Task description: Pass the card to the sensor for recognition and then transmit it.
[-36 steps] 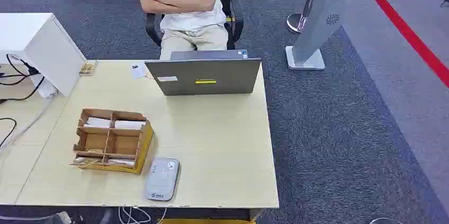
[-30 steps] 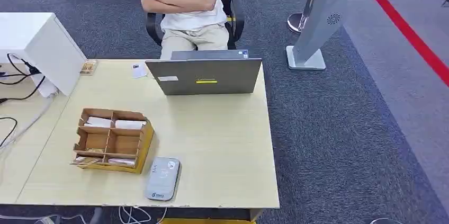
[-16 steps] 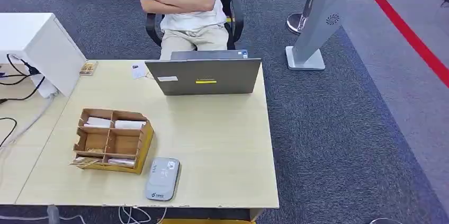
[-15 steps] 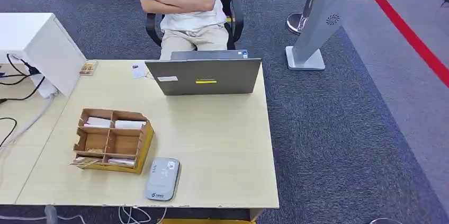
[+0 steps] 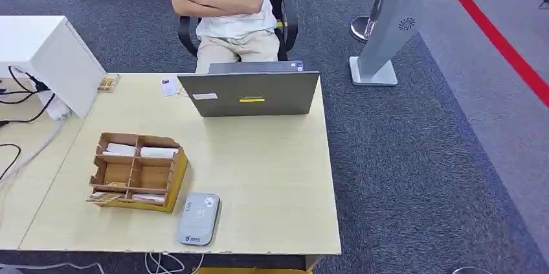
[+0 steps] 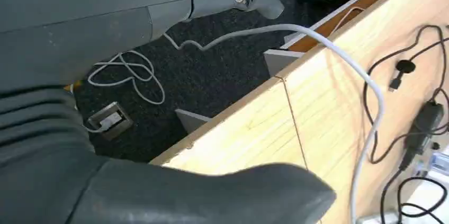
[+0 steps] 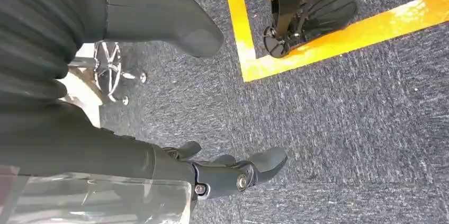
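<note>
Cards, white and flat (image 5: pixel 157 152), lie in the far compartments of the brown cardboard divided box (image 5: pixel 137 171) near the front left part of the pale wooden table (image 5: pixel 272 177), and more white cards seem to sit in its front compartments; the grey rounded card sensor (image 5: pixel 199 218) lies just beside the box at the table's front edge. Over the last second we see nothing on the table shift: box, sensor and the open grey laptop (image 5: pixel 249 92) at the far edge sit as they did, and the seated person (image 5: pixel 223 2) behind it keeps arms folded. What has changed is small, at the front left corner, where a grey shape below the table edge has dropped from the head view. Our left hand (image 6: pixel 159 107) hangs at the table's front edge, near its left end, over cables, grasping nothing, its fingers apart; our right hand (image 7: pixel 159 75) hangs over the grey carpet, likewise released and holding nothing. We judge the task not yet begun: a card is still to come from the seated person, and the left hand looks nearer to it.
</note>
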`<state>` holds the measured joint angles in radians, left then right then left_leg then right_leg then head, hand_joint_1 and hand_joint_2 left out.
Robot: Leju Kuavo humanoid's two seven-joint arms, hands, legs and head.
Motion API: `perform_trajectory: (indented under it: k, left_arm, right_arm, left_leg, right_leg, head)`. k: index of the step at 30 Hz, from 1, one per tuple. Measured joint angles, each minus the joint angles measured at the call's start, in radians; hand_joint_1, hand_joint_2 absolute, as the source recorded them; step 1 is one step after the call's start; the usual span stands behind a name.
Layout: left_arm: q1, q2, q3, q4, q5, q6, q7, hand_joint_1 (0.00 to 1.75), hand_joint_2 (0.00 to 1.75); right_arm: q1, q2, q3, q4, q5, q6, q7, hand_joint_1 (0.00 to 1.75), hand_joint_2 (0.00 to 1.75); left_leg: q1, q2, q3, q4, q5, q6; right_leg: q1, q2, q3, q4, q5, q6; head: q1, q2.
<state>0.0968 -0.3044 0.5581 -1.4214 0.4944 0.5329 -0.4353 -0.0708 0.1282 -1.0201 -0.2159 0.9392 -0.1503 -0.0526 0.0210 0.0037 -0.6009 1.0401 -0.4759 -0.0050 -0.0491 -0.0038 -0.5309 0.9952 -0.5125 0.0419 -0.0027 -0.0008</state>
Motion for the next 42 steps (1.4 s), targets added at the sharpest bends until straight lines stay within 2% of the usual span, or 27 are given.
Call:
perform_trajectory:
  k: [5, 14, 17, 22, 26, 31, 37, 40, 42]
  left_arm:
    - [0.009, -0.001, -0.008, -0.053, 0.005, 0.0, -0.029, 0.0, 1.75]
    - [0.044, -0.008, -0.08, -0.211, 0.01, 0.03, -0.053, 0.0, 1.75]
    - [0.048, -0.01, -0.089, -0.247, 0.005, 0.021, -0.104, 0.0, 1.75]
    - [0.053, -0.006, -0.133, -0.39, -0.076, 0.039, -0.225, 0.0, 1.75]
    - [0.026, 0.007, -0.163, -0.472, -0.137, 0.051, -0.259, 0.0, 1.75]
    - [-0.068, 0.048, -0.185, -0.523, -0.31, 0.077, -0.266, 0.0, 1.75]
    - [-0.187, 0.121, -0.236, -0.523, -0.428, 0.146, -0.266, 0.0, 1.75]
    - [-0.247, 0.159, -0.254, -0.497, -0.505, 0.158, -0.263, 0.0, 1.75]
    - [-0.3, 0.193, -0.262, -0.448, -0.579, 0.158, -0.236, 0.0, 1.75]
  right_arm:
    - [0.0, 0.001, -0.002, 0.001, -0.001, 0.0, 0.0, 0.0, 1.75]
    - [0.0, 0.006, -0.004, 0.001, -0.005, -0.003, -0.007, 0.0, 1.75]
    - [0.0, 0.007, -0.005, 0.001, -0.003, -0.002, -0.007, 0.0, 1.75]
    - [0.0, 0.008, -0.008, 0.002, 0.016, 0.001, -0.007, 0.0, 1.75]
    - [-0.001, 0.009, -0.008, 0.002, 0.03, 0.006, -0.007, 0.0, 1.75]
    - [-0.005, 0.01, -0.006, 0.002, 0.055, 0.012, -0.006, 0.0, 1.75]
    - [-0.014, 0.013, 0.002, 0.003, 0.073, 0.014, 0.008, 0.0, 1.75]
    - [-0.018, 0.015, 0.008, 0.003, 0.084, 0.016, 0.021, 0.0, 1.75]
    - [-0.023, 0.017, 0.01, 0.003, 0.093, 0.023, 0.026, 0.0, 1.75]
  left_leg:
    - [0.0, 0.0, 0.0, 0.0, 0.0, 0.0]
    - [0.0, 0.0, 0.0, 0.0, 0.0, 0.0]
    - [0.0, 0.0, 0.0, 0.0, 0.0, 0.0]
    - [0.0, 0.0, 0.0, 0.0, 0.0, 0.0]
    - [0.0, 0.0, 0.001, 0.0, 0.0, 0.0]
    - [0.0, 0.0, 0.001, 0.0, 0.001, 0.0]
    - [0.0, 0.0, 0.001, 0.0, 0.003, 0.0]
    - [0.0, 0.0, 0.001, 0.0, 0.003, 0.0]
    - [0.0, 0.0, 0.001, 0.0, 0.003, 0.0]
  right_leg:
    - [0.0, 0.0, 0.0, 0.0, 0.0, 0.0]
    - [0.0, 0.0, 0.0, 0.0, 0.0, 0.0]
    - [0.0, 0.0, 0.0, 0.0, 0.0, 0.0]
    - [0.0, 0.0, 0.0, 0.0, 0.0, 0.0]
    - [0.0, 0.0, 0.0, 0.0, 0.0, 0.0]
    - [0.0, 0.0, 0.0, 0.0, 0.001, -0.001]
    - [0.0, 0.0, 0.0, 0.0, 0.001, -0.001]
    - [0.0, 0.0, -0.001, 0.0, 0.001, -0.001]
    - [0.0, 0.0, 0.0, 0.0, 0.001, -0.001]
  head:
    - [0.0, 0.0]
    - [0.0, 0.0]
    - [0.0, 0.0]
    - [0.0, 0.0]
    - [0.0, 0.0]
    - [0.0, 0.0]
    - [0.0, 0.0]
    - [0.0, 0.0]
    - [0.0, 0.0]
